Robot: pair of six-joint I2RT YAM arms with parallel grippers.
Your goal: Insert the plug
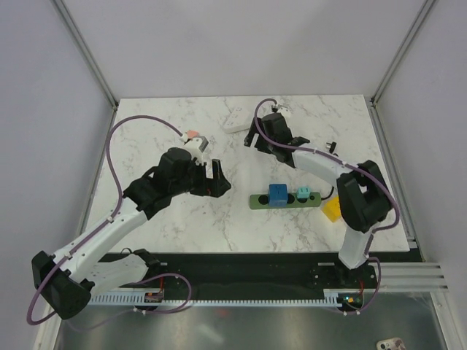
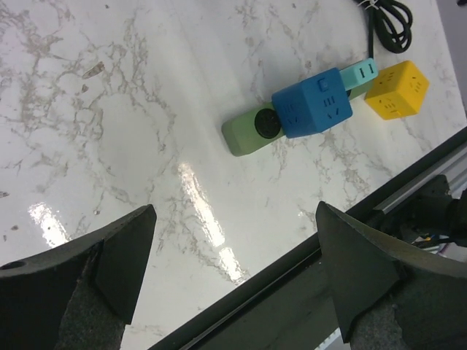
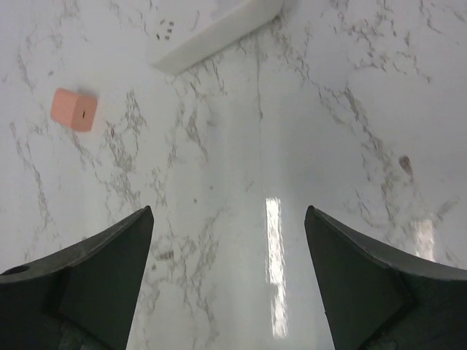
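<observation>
The bright-blue plug [image 1: 277,195] sits on top of the green power strip [image 1: 257,202] near the table's front right. In the left wrist view the plug [image 2: 313,103] stands on the strip [image 2: 244,132], with a black round socket beside it. My left gripper [image 1: 217,180] is open and empty, left of the strip. My right gripper [image 1: 253,137] is open and empty, farther back near the table's middle. Bare marble shows between the fingers of each gripper [image 2: 235,255] [image 3: 228,251].
A yellow block [image 1: 332,209] lies right of the strip, also in the left wrist view [image 2: 396,89]. A teal piece [image 1: 303,194] sits on the strip's right end. A pink block [image 3: 74,109] and a white strip [image 1: 237,122] lie at the back. A black cable [image 2: 384,22] coils nearby.
</observation>
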